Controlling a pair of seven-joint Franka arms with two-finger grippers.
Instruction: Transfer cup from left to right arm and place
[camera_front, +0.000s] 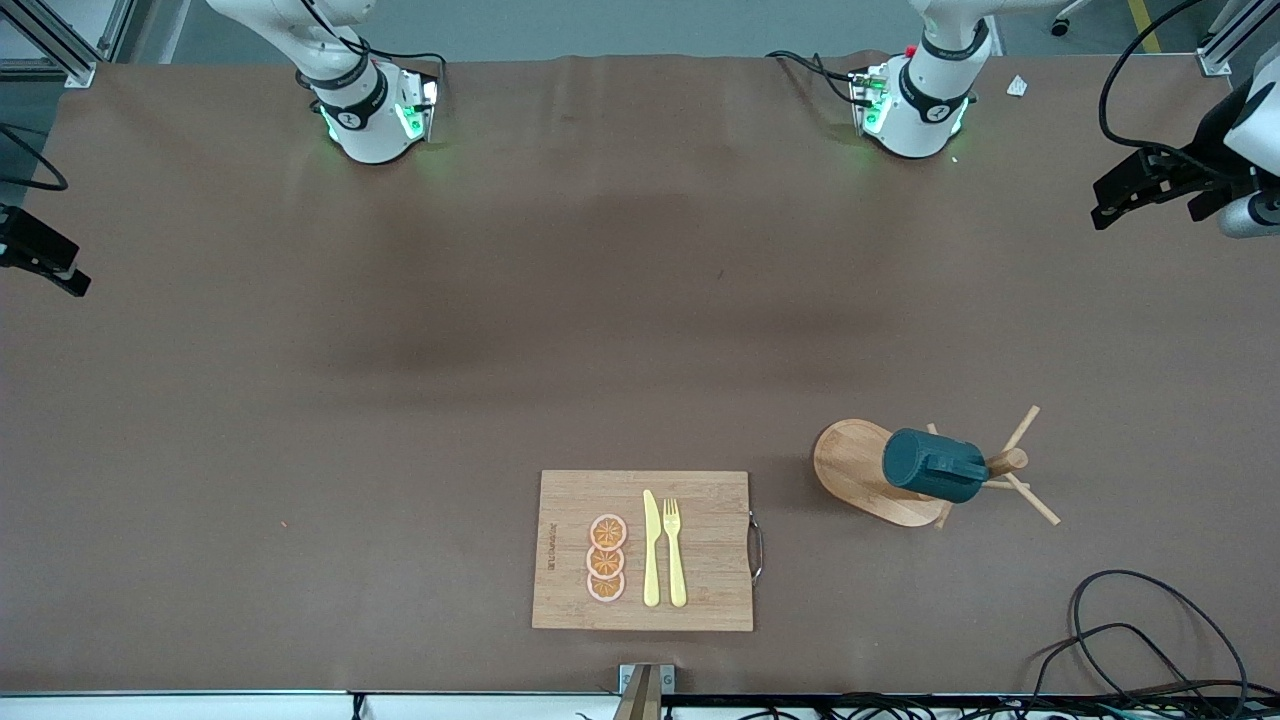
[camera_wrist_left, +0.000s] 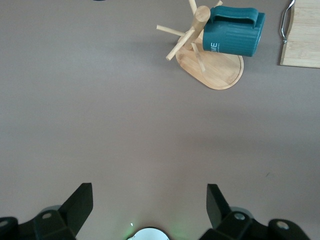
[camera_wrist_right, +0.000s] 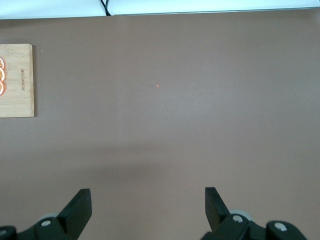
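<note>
Since the cup (camera_front: 935, 465) is hung on its side on a peg of the wooden rack (camera_front: 868, 470), at the left arm's end of the worktop (camera_front: 400, 400) and beside the cutting board (camera_front: 644, 550), nothing of the task is judged to be done; the cup is not yet lifted, handed over or set down. The left gripper (camera_wrist_left: 150, 202) is held wide and empty over bare worktop, well apart from the cup; the right gripper (camera_wrist_right: 148, 202) is likewise held wide and empty over bare worktop at the right arm's end. A knife (camera_front: 651, 548), a fork (camera_front: 675, 550) and orange slices (camera_front: 606, 558) are seen on the board; the whole sequence is left: the grasp by the left arm, the hand-over, the placing.
</note>
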